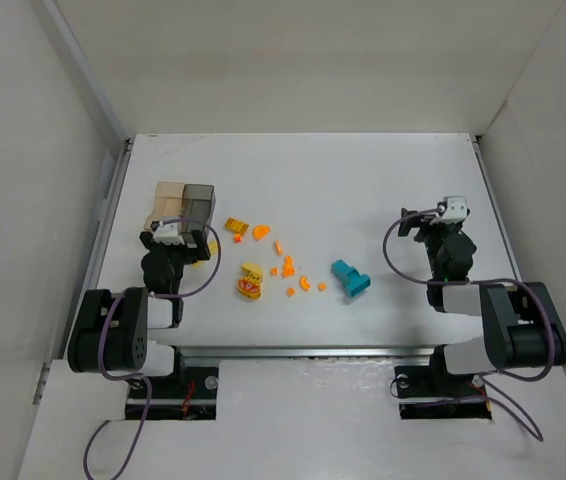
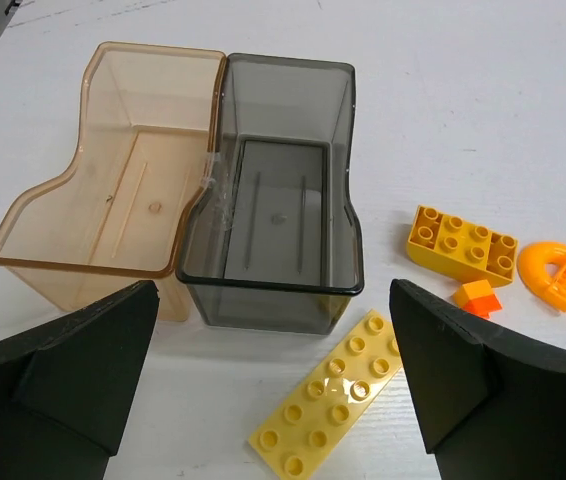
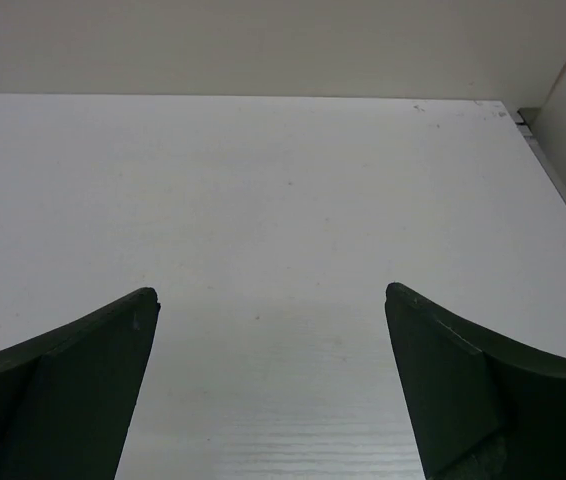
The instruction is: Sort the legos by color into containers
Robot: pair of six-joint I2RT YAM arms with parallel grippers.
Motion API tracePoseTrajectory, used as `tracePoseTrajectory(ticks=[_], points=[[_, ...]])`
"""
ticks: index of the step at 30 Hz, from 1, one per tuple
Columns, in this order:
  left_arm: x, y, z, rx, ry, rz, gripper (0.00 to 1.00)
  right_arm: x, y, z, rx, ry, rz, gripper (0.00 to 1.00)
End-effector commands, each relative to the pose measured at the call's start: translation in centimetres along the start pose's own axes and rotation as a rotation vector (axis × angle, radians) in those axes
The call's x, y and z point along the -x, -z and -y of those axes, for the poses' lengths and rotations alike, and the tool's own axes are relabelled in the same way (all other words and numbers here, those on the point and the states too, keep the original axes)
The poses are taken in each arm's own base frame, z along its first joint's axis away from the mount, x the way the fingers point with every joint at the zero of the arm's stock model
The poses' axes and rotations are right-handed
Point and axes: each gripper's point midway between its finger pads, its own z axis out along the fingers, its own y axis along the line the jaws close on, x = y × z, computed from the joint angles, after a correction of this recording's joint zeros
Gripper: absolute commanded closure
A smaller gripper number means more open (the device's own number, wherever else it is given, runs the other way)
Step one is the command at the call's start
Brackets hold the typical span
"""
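Nothing is sorted yet, as far as I can see: all the legos [image 1: 288, 262] lie loose on the table [image 1: 363, 170] and both containers [image 1: 199, 195] are bare inside, so the whole job lies ahead of me. The containers stand touching, side by side, close to the table's left edge and toward its far side. The amber box [image 2: 148, 195] is on the left and the grey box [image 2: 278, 205] on its right, both upright, mouths up, with only clean floors showing. My left gripper [image 2: 271, 292] hangs just on their near side, jaws spread wide with nothing held. A yellow plate [image 2: 335, 395] lies flat just on the near side of the grey box, untouched. Just right of the grey box are a yellow-orange brick [image 2: 461, 243], a small orange cube [image 2: 478, 297] and an orange arch [image 2: 560, 273]. Toward the middle of the table the tiny orange bits [image 1: 305, 284] are scattered, with a yellow piece with red marks [image 1: 251, 285] at their near-left. The teal block [image 1: 350, 279] lies apart, right of the middle. My right gripper [image 3: 271, 295] hovers near the right edge, jaws equally wide and empty, facing only bare table. I judge the yellow plate the handiest first pick, though nothing here settles which box takes which colour.
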Motion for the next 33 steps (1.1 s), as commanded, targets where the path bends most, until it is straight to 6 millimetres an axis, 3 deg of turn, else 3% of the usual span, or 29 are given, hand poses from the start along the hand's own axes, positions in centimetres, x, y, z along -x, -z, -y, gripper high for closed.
tracePoseTrajectory(ticks=[1, 2, 3, 4, 7, 8, 9, 10, 11, 12, 13, 14, 15, 17, 18, 20, 21, 22, 23, 24, 25, 26, 27, 28, 29, 30, 31, 32, 33], points=[[7.1, -0.4, 0.7, -0.028, -0.035, 0.262, 0.00, 4.2, -1.5, -0.3, 0.005, -0.018, 0.085, 0.00], [7.1, -0.4, 0.7, -0.028, -0.035, 0.262, 0.00, 4.9, -2.2, -0.4, 0.014, -0.018, 0.061, 0.00], [7.1, -0.4, 0.7, -0.028, -0.035, 0.262, 0.00, 2.4, -2.3, -0.2, 0.001, -0.007, -0.107, 0.00], [7.1, -0.4, 0.7, -0.028, -0.035, 0.262, 0.00, 6.5, -4.6, -0.2, 0.001, -0.007, -0.060, 0.00], [7.2, -0.2, 0.7, -0.027, -0.047, 0.267, 0.00, 10.2, -6.3, -1.7, 0.067, 0.077, -0.073, 0.00], [7.7, -0.1, 1.3, -0.066, -0.082, 0.287, 0.00, 14.6, -7.6, -2.1, 0.075, 0.094, 0.002, 0.00], [7.5, 0.3, 3.2, -0.171, -0.096, 0.270, 0.00, 16.2, -8.4, -2.3, 0.068, 0.113, 0.014, 0.00], [9.8, 0.8, 3.9, -0.219, -0.138, 0.315, 0.00, 16.5, -8.9, -2.3, 0.053, 0.124, -0.033, 0.00], [9.4, -0.5, 4.2, -0.262, -0.142, 0.188, 0.00, 20.8, -10.7, -3.3, 0.054, 0.132, 0.018, 0.00], [10.4, -0.5, 5.8, -0.395, -0.421, 0.192, 0.00, 22.1, -11.5, -3.5, 0.039, 0.192, 0.008, 0.00], [11.8, -0.8, 6.7, -0.438, -0.566, 0.192, 0.00, 21.8, -12.0, -3.9, 0.026, 0.247, -0.059, 0.00], [13.9, -1.6, 7.2, -0.447, -0.640, 0.152, 0.00, 23.2, -12.4, -4.9, -0.040, 0.313, -0.060, 0.00], [16.2, -2.0, 6.5, -0.381, -0.679, 0.171, 0.00, 25.2, -13.9, -5.8, -0.087, 0.383, -0.038, 0.00], [20.4, -2.8, 2.4, -0.106, -0.731, 0.172, 0.00, 26.4, -14.0, -5.5, -0.235, 0.692, -0.096, 0.00], [23.5, -2.7, 1.8, -0.036, -0.784, 0.206, 0.00, 27.1, -15.6, -7.9, -0.261, 0.745, -0.093, 0.00], [25.1, -2.7, -0.9, 0.108, -0.890, 0.160, 0.00, 28.8, -16.7, -8.2, -0.423, 0.620, -0.081, 0.00], [27.0, -2.3, -1.2, 0.160, -0.908, 0.179, 0.00, 29.1, -16.1, -8.3, -0.553, 0.523, -0.098, 0.00], [27.7, -2.0, -1.9, 0.207, -0.848, 0.181, 0.00, 29.6, -17.6, -10.2, -0.517, 0.475, -0.074, 0.00], [28.0, -1.5, -3.8, 0.331, -0.732, 0.153, 0.00, 28.5, -18.5, -13.2, -0.376, 0.400, -0.075, 0.00], [27.6, -1.5, -4.4, 0.374, -0.597, 0.134, 0.00, 24.6, -18.9, -19.6, 0.031, 0.435, -0.172, 0.00], [26.9, -1.4, -4.3, 0.352, -0.398, 0.053, 0.00, 23.5, -18.4, -22.7, 0.202, 0.357, -0.192, 0.00], [25.9, -1.5, -4.0, 0.305, -0.341, -0.013, 0.00, 22.5, -17.2, -25.8, 0.334, 0.178, -0.229, 0.00], [24.8, -2.0, -2.2, 0.177, -0.290, -0.065, 0.00, 21.0, -16.2, -28.0, 0.469, 0.092, -0.270, 0.00], [22.5, -1.4, -1.4, 0.127, -0.248, -0.162, 0.00, 20.9, -14.2, -32.0, 0.747, -0.017, -0.260, 0.00], [20.5, -1.2, -0.5, 0.066, -0.248, -0.216, 0.00, 16.8, -12.5, -33.7, 0.852, -0.081, -0.357, 0.00], [18.8, -0.8, 1.8, -0.090, -0.279, -0.248, 0.00, 16.2, -11.6, -34.8, 0.909, -0.162, -0.392, 0.00], [17.6, 0.2, 2.6, -0.162, -0.333, -0.262, 0.00, 14.0, -11.5, -35.1, 0.913, -0.175, -0.457, 0.00], [14.3, 1.0, 2.9, -0.221, -0.373, -0.325, 0.00, 11.0, -11.6, -36.3, 0.893, -0.163, -0.530, 0.00], [12.9, 1.6, 3.3, -0.272, -0.445, -0.343, 0.00, 9.3, -11.7, -36.4, 0.863, -0.131, -0.577, 0.00]])
